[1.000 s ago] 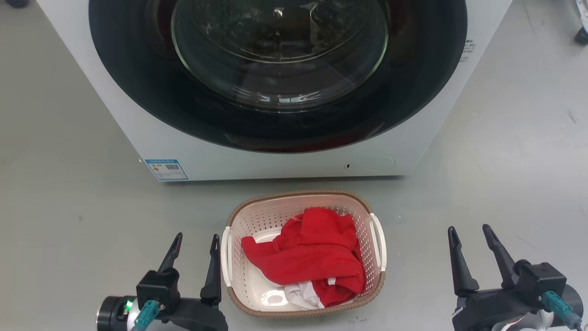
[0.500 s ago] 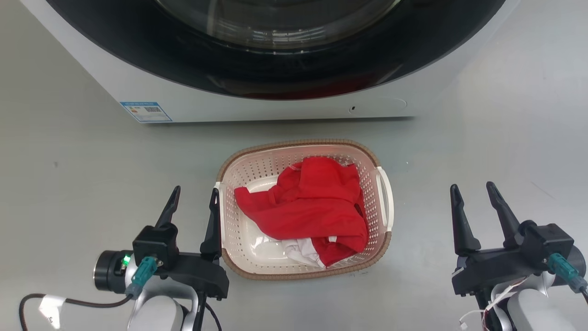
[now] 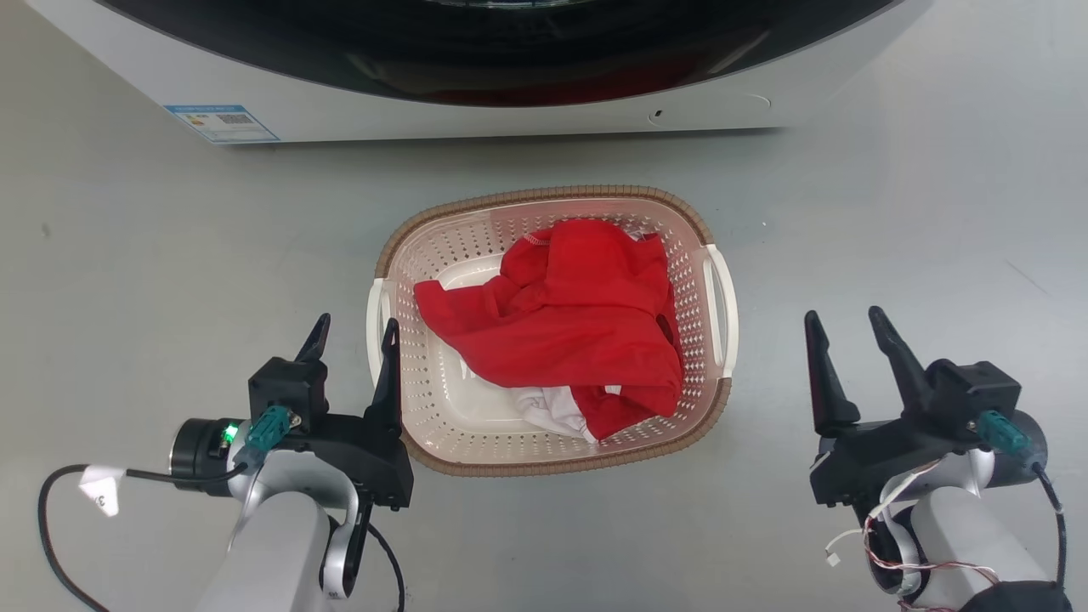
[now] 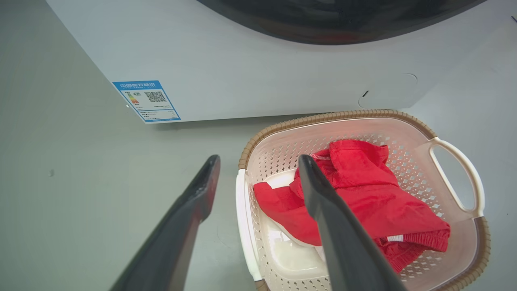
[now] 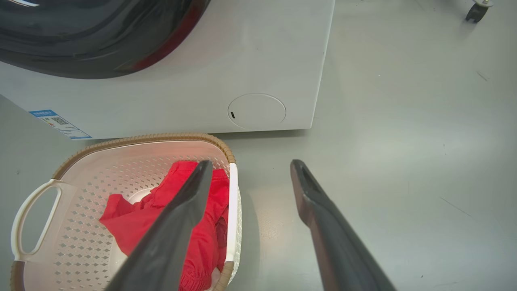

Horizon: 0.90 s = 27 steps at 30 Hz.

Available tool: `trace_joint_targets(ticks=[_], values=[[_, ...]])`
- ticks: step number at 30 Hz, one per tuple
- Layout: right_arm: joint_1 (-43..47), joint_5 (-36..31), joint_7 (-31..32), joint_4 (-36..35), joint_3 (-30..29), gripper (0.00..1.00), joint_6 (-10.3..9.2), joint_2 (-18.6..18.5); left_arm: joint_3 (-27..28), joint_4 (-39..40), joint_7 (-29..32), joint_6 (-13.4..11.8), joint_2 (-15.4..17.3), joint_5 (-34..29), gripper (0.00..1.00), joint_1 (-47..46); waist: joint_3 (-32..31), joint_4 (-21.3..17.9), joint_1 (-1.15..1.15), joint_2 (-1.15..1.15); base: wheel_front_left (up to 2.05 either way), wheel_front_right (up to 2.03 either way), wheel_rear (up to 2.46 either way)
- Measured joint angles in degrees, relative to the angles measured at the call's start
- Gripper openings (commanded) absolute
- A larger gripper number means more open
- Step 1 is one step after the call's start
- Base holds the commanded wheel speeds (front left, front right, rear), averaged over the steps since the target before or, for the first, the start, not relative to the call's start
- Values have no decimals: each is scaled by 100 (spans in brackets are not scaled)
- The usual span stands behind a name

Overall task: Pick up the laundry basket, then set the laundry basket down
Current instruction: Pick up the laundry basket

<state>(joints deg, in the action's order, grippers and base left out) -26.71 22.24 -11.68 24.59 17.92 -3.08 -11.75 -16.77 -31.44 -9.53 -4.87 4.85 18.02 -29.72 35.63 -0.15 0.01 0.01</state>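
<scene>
Left gripper (image 3: pixel 357 321): advanced, fingers wide, flanking laundry basket (image 3: pixel 552 194) handle (image 3: pixel 374 316); right gripper (image 3: pixel 843 313): wide, well apart; lift pending.

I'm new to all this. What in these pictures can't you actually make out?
Washer: head view's top edge cuts off most of its door.
Label: print too small, even in left wrist view.
Basket floor: largely hidden under red cloth, head view.
White cloth: mostly buried under the red one.
Left gripper: head view cannot settle whether its inner finger touches the basket's handle.
</scene>
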Motion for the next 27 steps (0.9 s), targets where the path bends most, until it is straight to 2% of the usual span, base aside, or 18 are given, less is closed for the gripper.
trace_joint_targets(ticks=[16,27], values=[[-912,52,366,1561,355,100,267,579,35,-1682,826,436,-84,366,100,-849,119,-73,-2,-1,0,0,0],[-1578,57,558,2245,465,100,413,631,200,-2323,1288,698,-27,639,100,-1438,462,-189,-1,0,0,0,0]])
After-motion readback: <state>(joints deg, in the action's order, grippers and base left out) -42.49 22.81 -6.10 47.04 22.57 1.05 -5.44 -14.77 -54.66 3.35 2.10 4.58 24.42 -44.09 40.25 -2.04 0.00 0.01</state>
